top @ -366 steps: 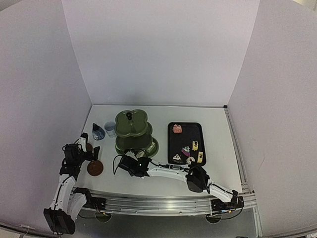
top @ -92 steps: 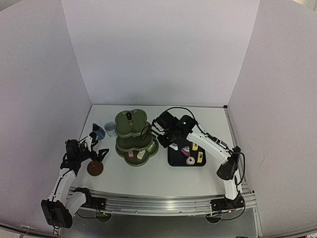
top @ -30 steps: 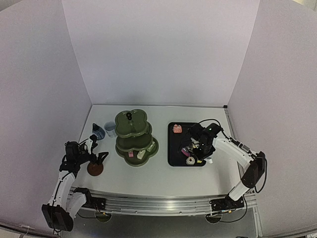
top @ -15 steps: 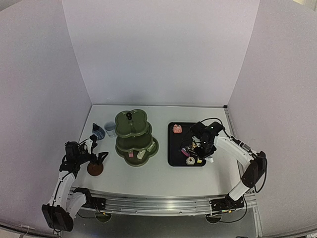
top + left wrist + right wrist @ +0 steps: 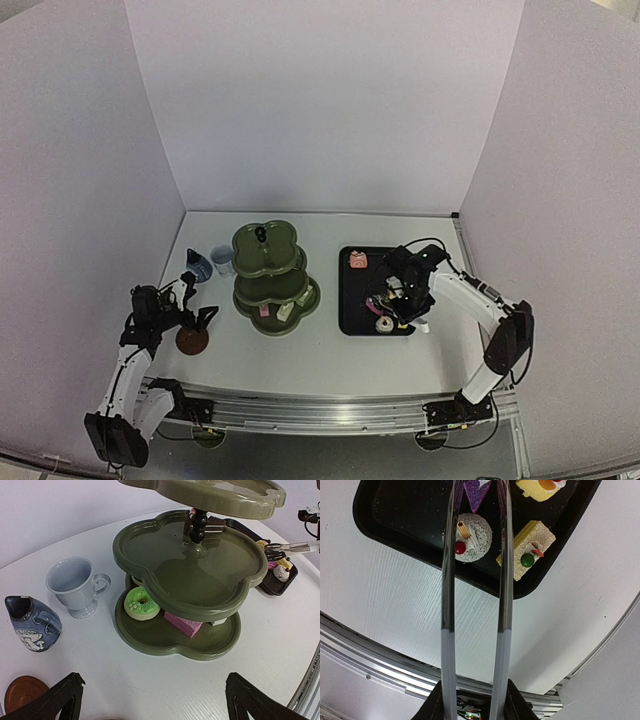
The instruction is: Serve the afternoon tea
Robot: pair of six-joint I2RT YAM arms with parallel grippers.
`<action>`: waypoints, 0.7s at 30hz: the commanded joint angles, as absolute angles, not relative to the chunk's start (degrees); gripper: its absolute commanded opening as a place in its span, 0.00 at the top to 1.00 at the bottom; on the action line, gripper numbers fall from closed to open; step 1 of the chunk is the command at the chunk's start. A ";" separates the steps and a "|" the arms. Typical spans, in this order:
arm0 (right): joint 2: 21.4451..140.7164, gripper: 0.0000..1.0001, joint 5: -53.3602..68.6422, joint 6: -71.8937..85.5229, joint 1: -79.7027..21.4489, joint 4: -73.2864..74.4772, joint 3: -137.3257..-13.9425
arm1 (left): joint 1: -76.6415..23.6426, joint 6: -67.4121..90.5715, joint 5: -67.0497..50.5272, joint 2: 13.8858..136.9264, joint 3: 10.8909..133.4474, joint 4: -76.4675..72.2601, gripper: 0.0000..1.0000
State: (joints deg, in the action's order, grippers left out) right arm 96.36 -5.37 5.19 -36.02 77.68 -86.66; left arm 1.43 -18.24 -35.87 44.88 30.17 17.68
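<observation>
Tongs point(image 5: 448, 580) of bright metal run up from the right tool point(image 5: 475, 702), whose dark fingers are pressed together on the handle end. They reach over the black tray point(image 5: 395, 510) on the right side of the table point(image 5: 330, 355). A purple wedge point(image 5: 475, 486) lies between the two tong arms at the top edge of the wrist view; the tips are cut off there, so I cannot tell whether they squeeze it. Just below it on the tray sits a round white cake point(image 5: 470, 535) with a red cherry, beside a yellow slice point(image 5: 530, 540) topped with a green ball, and another yellow pastry point(image 5: 540, 484) shows further along. A pink pastry point(image 5: 358, 260) sits alone at the tray's far end. The dark green stand point(image 5: 268, 262) is upright to the left of the tray and apart from it. Its lowest tier carries a green doughnut point(image 5: 141, 602) and a pink block point(image 5: 182, 622), and a dark layered slice point(image 5: 215, 526) appears by the centre post on the middle tier. The white cup point(image 5: 74, 582) and small blue jug point(image 5: 30, 625) stand side by side on the table left of the stand, with a brown disc point(image 5: 21, 692) nearer the arm. The left tool point(image 5: 154, 685) hovers low over the table facing the stand, its fingers spread wide and empty.
</observation>
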 commanded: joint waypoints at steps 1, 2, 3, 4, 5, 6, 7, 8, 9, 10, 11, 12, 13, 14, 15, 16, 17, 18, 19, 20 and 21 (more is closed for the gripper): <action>98.19 0.67 -1.71 2.78 -35.86 82.29 -87.85 | 1.23 -18.92 -35.79 44.35 29.74 17.34 0.00; 98.41 0.67 -1.27 2.52 -35.87 82.42 -88.09 | 1.23 -18.98 -35.81 44.30 29.71 17.40 0.00; 98.50 0.67 -1.21 2.49 -35.86 82.66 -88.45 | 1.23 -19.04 -35.78 44.27 29.71 17.40 0.01; 98.61 0.67 -1.35 2.56 -35.89 83.08 -88.90 | 1.23 -19.03 -35.78 44.23 29.71 17.40 0.01; 98.75 0.67 -1.53 2.80 -35.88 83.50 -89.64 | 1.23 -19.05 -35.77 44.21 29.71 17.39 0.00; 98.84 0.67 -1.68 3.15 -35.86 84.04 -90.44 | 1.23 -19.05 -35.77 44.24 29.73 17.39 0.00; 98.88 0.67 -1.82 3.57 -35.86 84.68 -91.21 | 1.23 -19.02 -35.77 44.30 29.78 17.40 0.00; 98.91 0.68 -2.16 4.25 -35.88 85.12 -92.04 | 1.23 -19.02 -35.77 44.36 29.79 17.40 0.00; 98.96 0.68 -2.62 4.87 -35.86 85.60 -92.74 | 1.23 -19.01 -35.84 44.45 29.80 17.32 0.00; 99.03 0.68 -3.13 5.44 -35.84 86.07 -93.39 | 1.23 -19.00 -35.90 44.55 29.81 17.21 0.00; 99.18 0.68 -3.79 5.87 -35.86 86.46 -93.90 | 1.23 -19.04 -35.87 44.64 29.86 17.09 0.01; 99.36 0.68 -4.24 6.17 -35.86 86.75 -94.36 | 1.23 -19.05 -35.91 44.75 29.81 16.98 0.00; 99.60 0.68 -4.66 6.35 -35.86 87.04 -94.75 | 1.23 -19.03 -35.94 44.87 29.84 16.89 0.00; 99.81 0.68 -5.06 6.36 -35.87 87.29 -95.10 | 1.23 -19.04 -35.97 45.03 29.93 16.84 0.00; 99.95 0.69 -5.46 6.29 -35.90 87.50 -95.45 | 1.23 -19.10 -36.02 45.22 30.06 16.78 0.00; 99.98 0.69 -5.76 5.94 -35.88 87.74 -95.86 | 1.23 -19.17 -35.99 45.34 30.17 16.82 0.00; 99.93 0.69 -6.10 5.44 -35.85 87.96 -96.27 | 1.23 -19.28 -35.93 45.41 30.25 16.89 0.00; 99.86 0.69 -6.53 4.86 -35.83 88.14 -96.63 | 1.23 -19.43 -35.87 45.44 30.32 16.97 0.00; 99.84 0.69 -6.81 4.19 -35.78 88.33 -96.95 | 1.23 -19.62 -35.87 45.44 30.32 17.05 0.01; 99.76 0.69 -6.78 3.31 -35.77 88.49 -97.31 | 1.23 -19.72 -35.91 45.45 30.27 17.02 0.01; 99.68 0.69 -6.76 2.56 -35.77 88.63 -97.51 | 1.23 -19.77 -35.93 45.49 30.24 17.05 0.00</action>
